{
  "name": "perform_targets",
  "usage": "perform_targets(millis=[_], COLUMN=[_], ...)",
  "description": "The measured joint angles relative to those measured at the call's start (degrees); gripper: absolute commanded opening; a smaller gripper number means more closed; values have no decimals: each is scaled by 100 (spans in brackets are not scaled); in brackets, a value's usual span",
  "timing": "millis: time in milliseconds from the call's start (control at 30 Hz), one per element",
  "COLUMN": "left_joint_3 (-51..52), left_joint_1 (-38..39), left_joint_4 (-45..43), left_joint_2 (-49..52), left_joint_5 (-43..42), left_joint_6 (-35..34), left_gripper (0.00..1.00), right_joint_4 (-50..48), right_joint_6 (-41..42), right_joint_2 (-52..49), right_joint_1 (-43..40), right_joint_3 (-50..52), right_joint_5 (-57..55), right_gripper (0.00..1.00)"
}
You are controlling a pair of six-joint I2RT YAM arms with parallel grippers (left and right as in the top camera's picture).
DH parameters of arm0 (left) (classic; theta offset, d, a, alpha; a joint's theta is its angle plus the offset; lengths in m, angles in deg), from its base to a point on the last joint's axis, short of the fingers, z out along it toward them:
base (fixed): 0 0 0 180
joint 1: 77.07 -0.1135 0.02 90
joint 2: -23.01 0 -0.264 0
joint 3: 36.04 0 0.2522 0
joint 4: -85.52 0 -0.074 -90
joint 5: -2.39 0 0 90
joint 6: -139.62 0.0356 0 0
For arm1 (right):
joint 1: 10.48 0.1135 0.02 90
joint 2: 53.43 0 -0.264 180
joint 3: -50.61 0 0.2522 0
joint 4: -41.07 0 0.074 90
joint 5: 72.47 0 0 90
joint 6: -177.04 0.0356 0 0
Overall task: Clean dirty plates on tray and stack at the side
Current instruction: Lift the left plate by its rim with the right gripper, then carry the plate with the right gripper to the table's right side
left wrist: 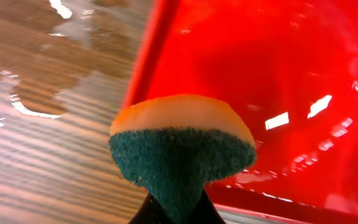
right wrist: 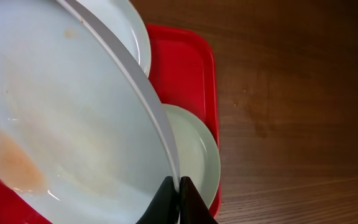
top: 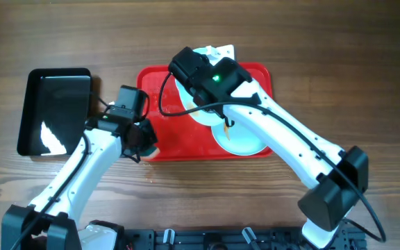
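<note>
My right gripper (right wrist: 179,186) is shut on the rim of a pale plate (right wrist: 73,124) that is tilted up and has an orange-brown smear at its lower left. Behind it a second plate (right wrist: 132,34) shows, and a third plate (right wrist: 197,149) lies flat on the red tray (right wrist: 185,68). In the overhead view the right gripper (top: 186,73) hangs over the tray (top: 179,142), and the arm covers part of the plates (top: 245,142). My left gripper (left wrist: 176,210) is shut on a yellow-and-green sponge (left wrist: 182,149) at the tray's left rim (left wrist: 143,62), where the overhead view shows this gripper (top: 146,142) too.
A black rectangular tray (top: 54,111) sits on the wooden table left of the red tray. Wet streaks shine on the wood (left wrist: 36,106) next to the red tray's left edge. The right arm (top: 290,149) crosses the tray's right half.
</note>
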Motion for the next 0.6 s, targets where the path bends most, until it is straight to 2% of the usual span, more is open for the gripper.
perform_targets(millis=[200, 333, 600], left_joint_3=[0, 0, 0], left_joint_1=[-522, -516, -444], left_joint_4=[-111, -398, -651], left_joint_2=[4, 4, 33], left_joint_5=[-466, -1047, -1390], left_joint_6=[442, 765, 990], left_gripper=[4, 4, 4], right_joint_4=[-31, -46, -68], right_joint_6=[2, 15, 9], right_joint_2=[4, 4, 4], right_joint_1=[0, 24, 531], right_joint_3=[0, 0, 0], right_joint_5=[-166, -286, -1200], right_gripper=[4, 4, 4])
